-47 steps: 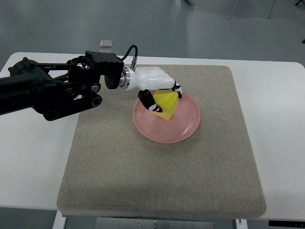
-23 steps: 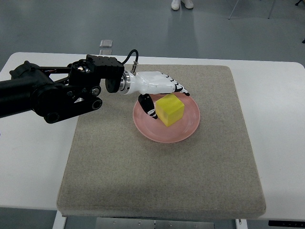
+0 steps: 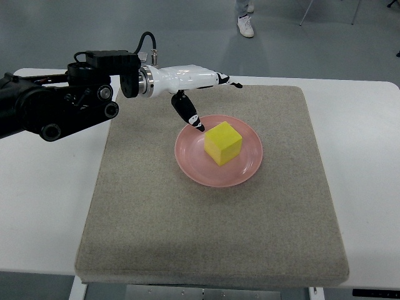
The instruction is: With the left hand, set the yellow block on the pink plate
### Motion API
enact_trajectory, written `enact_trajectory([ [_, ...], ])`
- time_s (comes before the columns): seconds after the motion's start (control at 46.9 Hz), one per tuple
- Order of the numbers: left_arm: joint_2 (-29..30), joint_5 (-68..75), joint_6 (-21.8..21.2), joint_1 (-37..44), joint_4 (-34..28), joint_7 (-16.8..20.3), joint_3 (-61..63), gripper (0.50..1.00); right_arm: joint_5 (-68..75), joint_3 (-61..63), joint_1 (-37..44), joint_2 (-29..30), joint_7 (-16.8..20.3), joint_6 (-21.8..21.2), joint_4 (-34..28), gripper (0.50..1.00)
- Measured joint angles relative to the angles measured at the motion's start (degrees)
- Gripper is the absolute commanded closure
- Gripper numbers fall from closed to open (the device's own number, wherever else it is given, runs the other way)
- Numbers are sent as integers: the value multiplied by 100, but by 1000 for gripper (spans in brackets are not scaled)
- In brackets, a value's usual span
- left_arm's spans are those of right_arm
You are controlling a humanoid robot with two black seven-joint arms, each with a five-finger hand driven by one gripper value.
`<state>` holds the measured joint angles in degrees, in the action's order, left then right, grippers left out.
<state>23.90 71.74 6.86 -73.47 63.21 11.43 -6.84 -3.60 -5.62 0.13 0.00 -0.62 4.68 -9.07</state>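
Note:
A yellow block [image 3: 222, 142] rests on the pink plate [image 3: 247, 168] in the middle of the grey mat, free of any hand. My left hand [image 3: 209, 100] hovers up and to the left of the plate, fingers stretched out flat and the thumb [image 3: 187, 112] pointing down toward the plate's far-left rim. It is open and holds nothing. Its black arm comes in from the left edge. The right arm is out of the picture.
The grey mat [image 3: 212, 231] covers most of the white table [image 3: 44, 194]. A person's shoe [image 3: 245, 26] shows on the floor beyond the table's far edge.
The left hand let go of the yellow block, leaving it on the plate, then opened and pulled back up and to the left, away from the plate.

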Motion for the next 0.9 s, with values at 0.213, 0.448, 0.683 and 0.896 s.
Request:
enact_trajectory([
  [0.213, 519, -1643, 134, 4, -15, 0, -196, 506, 0, 0, 3, 0, 0, 0, 1, 576],
  [0.448, 857, -3855, 1276, 17, -702, -7, -217, 506, 0, 0, 2, 0, 1, 0, 2, 576],
  [0.683, 894, -5735, 2802, 318, -1869, -10, -313, 506, 0, 0, 3, 0, 1, -2, 2, 576],
  [0.896, 880, -6092, 2816, 513, -2178, -10, -341, 506, 0, 0, 4, 0, 1, -2, 1, 576],
])
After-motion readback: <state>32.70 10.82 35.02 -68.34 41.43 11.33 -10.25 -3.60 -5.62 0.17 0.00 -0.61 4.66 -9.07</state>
